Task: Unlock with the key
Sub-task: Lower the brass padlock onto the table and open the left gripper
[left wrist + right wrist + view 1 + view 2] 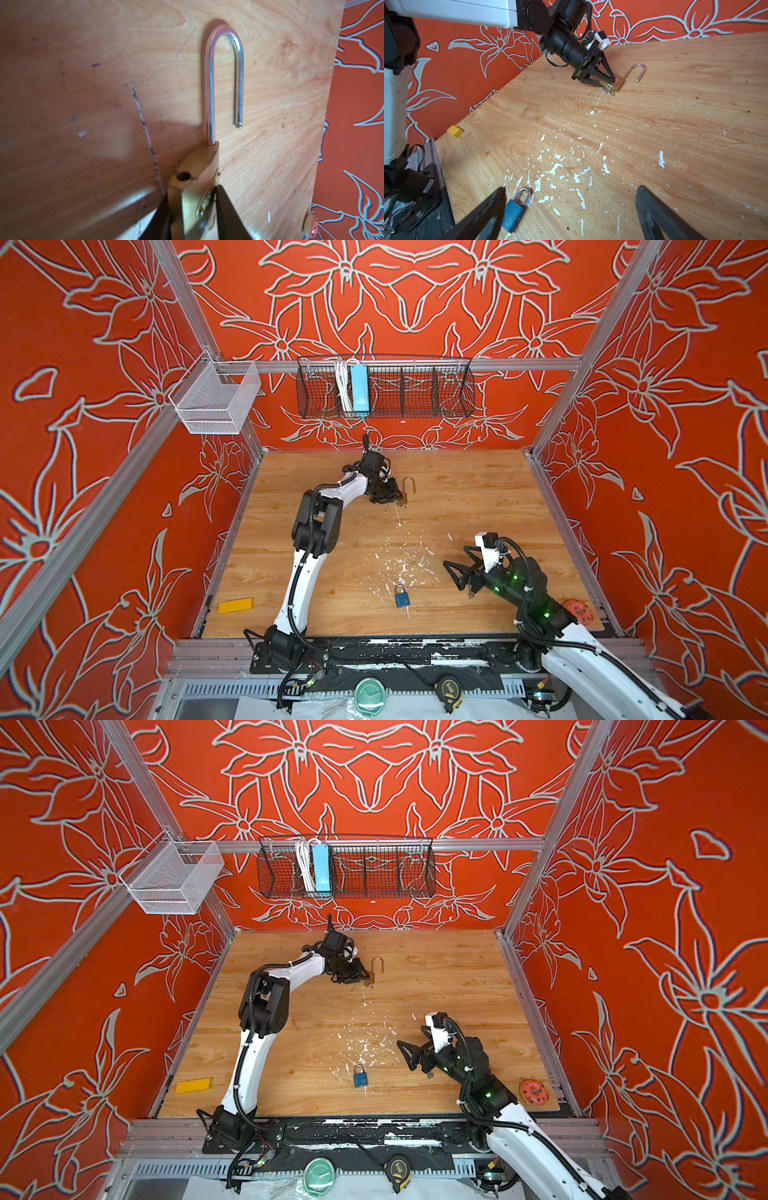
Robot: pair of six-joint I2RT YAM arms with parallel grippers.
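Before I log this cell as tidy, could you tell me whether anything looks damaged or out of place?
White flecks scatter across the middle of the wooden table, like chipped paint or coating. The brass padlock lies with its shackle sprung open, key inserted.

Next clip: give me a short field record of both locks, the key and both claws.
brass padlock: far part of table, shackle swung open
key: sticking out of brass padlock's base
blue padlock: near front, closed
left claw: fingers flank brass padlock's body, grip unclear
right claw: open, empty, near blue padlock
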